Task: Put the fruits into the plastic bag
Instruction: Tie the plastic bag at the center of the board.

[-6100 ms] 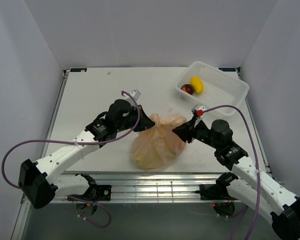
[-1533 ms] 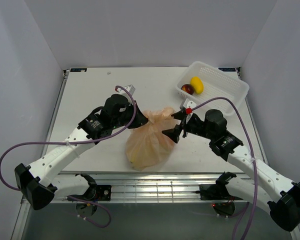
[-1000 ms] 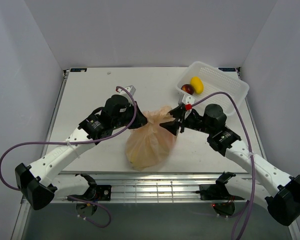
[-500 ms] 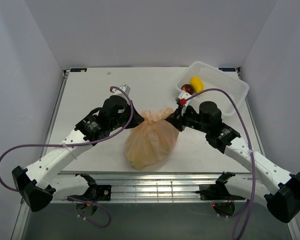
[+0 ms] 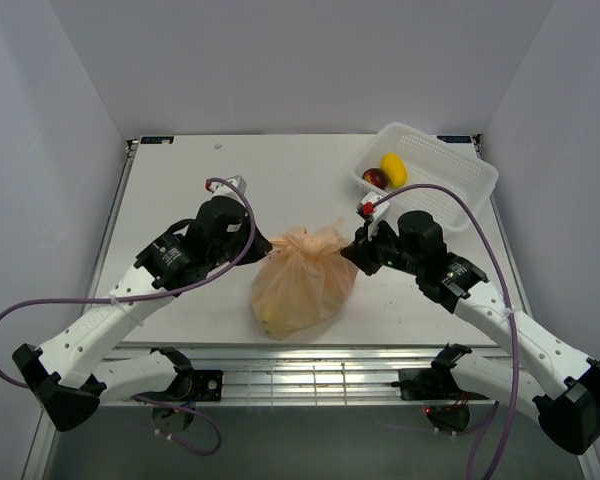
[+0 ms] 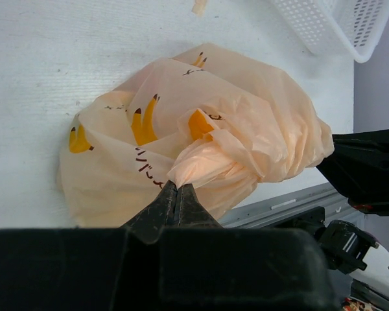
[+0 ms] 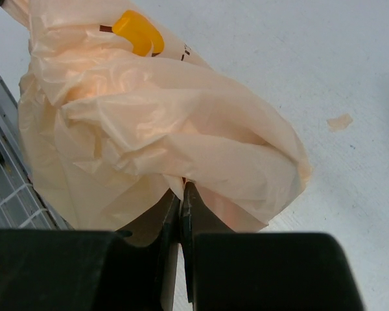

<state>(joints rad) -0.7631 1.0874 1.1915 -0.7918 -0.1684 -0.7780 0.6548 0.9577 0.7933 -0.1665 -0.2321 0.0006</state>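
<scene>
The peach-orange plastic bag (image 5: 302,283) with printed bananas lies bulging near the table's front edge. My left gripper (image 5: 263,243) is shut on its left top fold, also seen in the left wrist view (image 6: 177,186). My right gripper (image 5: 346,251) is shut on its right top fold, also seen in the right wrist view (image 7: 182,188). The bag (image 6: 201,149) fills both wrist views (image 7: 149,123). A yellow fruit (image 5: 393,168) and a dark-red fruit (image 5: 375,179) lie in the white basket (image 5: 450,180). Any fruits inside the bag are hidden.
The white lattice basket stands at the back right corner; its corner shows in the left wrist view (image 6: 337,26). A small scrap (image 7: 340,122) lies on the table. The metal front rail (image 5: 310,360) runs just below the bag.
Both grippers have closed on the bag's top and pulled it up into a gathered bunch. The left arm has drawn back to the left; the right gripper hardly moved at the bag.
</scene>
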